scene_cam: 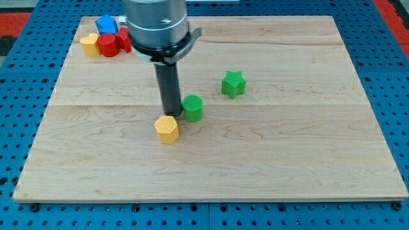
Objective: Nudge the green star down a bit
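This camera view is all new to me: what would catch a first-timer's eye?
First, the big grey arm dropping from the view's top, ending in a dark rod whose tip rests between a yellow hexagon block and a green cylinder. To their right, a green star sits alone on the wooden board. A cluster of blocks, yellow, red and blue, crowds the top-left corner.

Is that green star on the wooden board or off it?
On it: the green star sits flat on the wooden board, well inside its edges.
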